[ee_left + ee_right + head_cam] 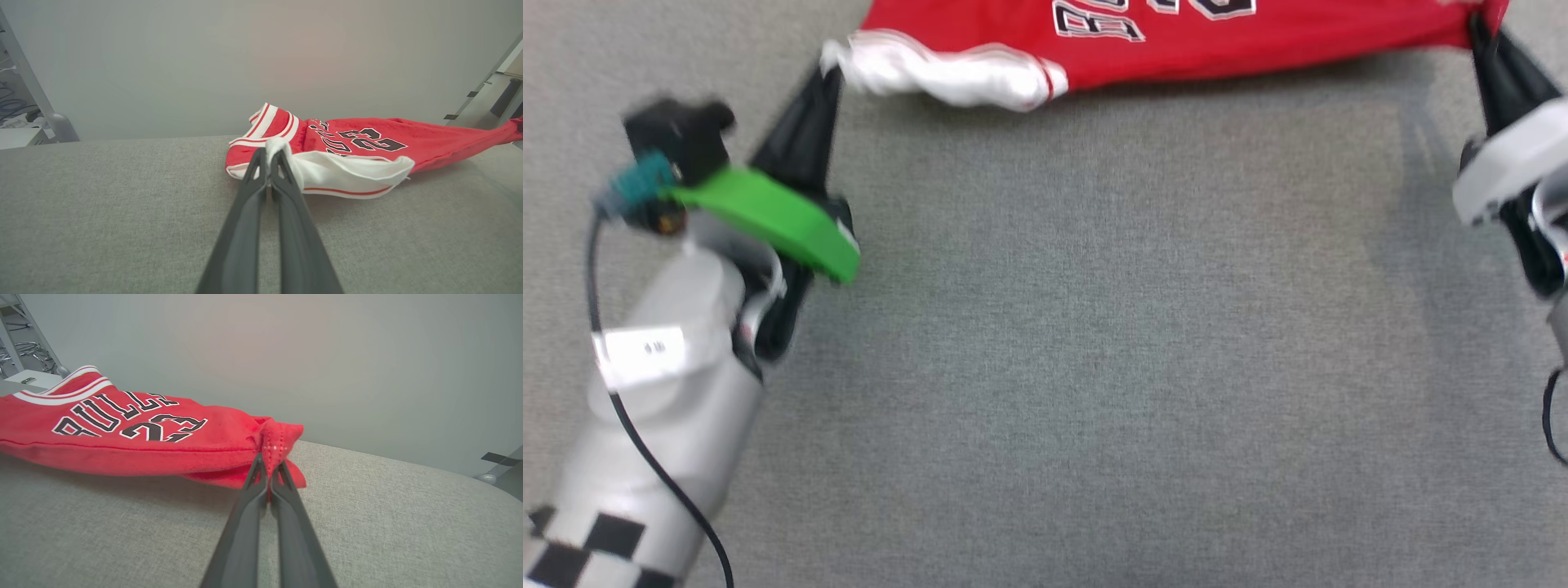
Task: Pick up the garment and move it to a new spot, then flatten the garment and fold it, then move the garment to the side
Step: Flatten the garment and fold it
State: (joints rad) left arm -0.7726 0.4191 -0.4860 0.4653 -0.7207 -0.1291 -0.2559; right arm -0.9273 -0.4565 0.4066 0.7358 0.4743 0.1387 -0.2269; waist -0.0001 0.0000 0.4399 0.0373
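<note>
Head view: the garment (pixel 1160 41) hangs stretched between the gripper tips, low over the counter (pixel 1094 367). The left gripper (pixel 831 75) pinches its white sleeve (pixel 947 73) and the right gripper (pixel 1476 26) a red corner. It looks light, soft and limp, so seams and corners probably give the surest hold.

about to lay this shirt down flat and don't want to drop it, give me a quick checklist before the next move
1. left pincer shut on the white sleeve: ok
2. right pincer shut on a red corner of the garment: ok
3. garment stretched between both pincers: ok
4. lettering facing up: ok
5. grey surface in front of the robot free for laying down: ok
6. garment's far edge lying flat: cannot tell, cut off in the head view
</note>
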